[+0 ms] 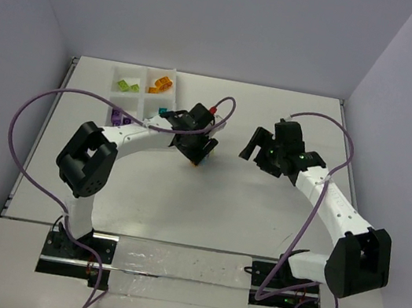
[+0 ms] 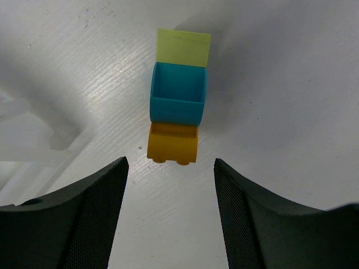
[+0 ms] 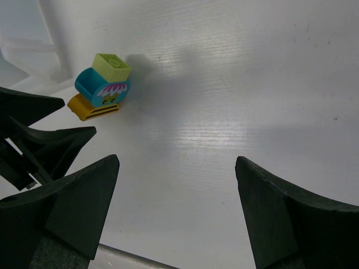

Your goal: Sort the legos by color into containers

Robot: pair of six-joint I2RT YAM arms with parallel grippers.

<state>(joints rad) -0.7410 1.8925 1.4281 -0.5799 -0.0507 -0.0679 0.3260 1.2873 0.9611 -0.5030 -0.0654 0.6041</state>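
Your left gripper (image 2: 171,168) hangs with fingers spread above a clump of three plastic bricks (image 2: 176,101): lime green, teal and orange in a row. The clump lies on the white tabletop (image 2: 280,84), near the shallow white translucent four-compartment tray (image 1: 143,85). Your right gripper (image 3: 176,162), likewise spread and holding nothing, faces the clump from well apart. The left gripper's black fingers (image 3: 39,134) stand close to the clump. Lime bricks (image 1: 129,85), orange bricks (image 1: 161,84), purple bricks (image 1: 120,117) and teal bricks (image 1: 162,109) occupy separate compartments.

no readable txt, labels or nos. in view.
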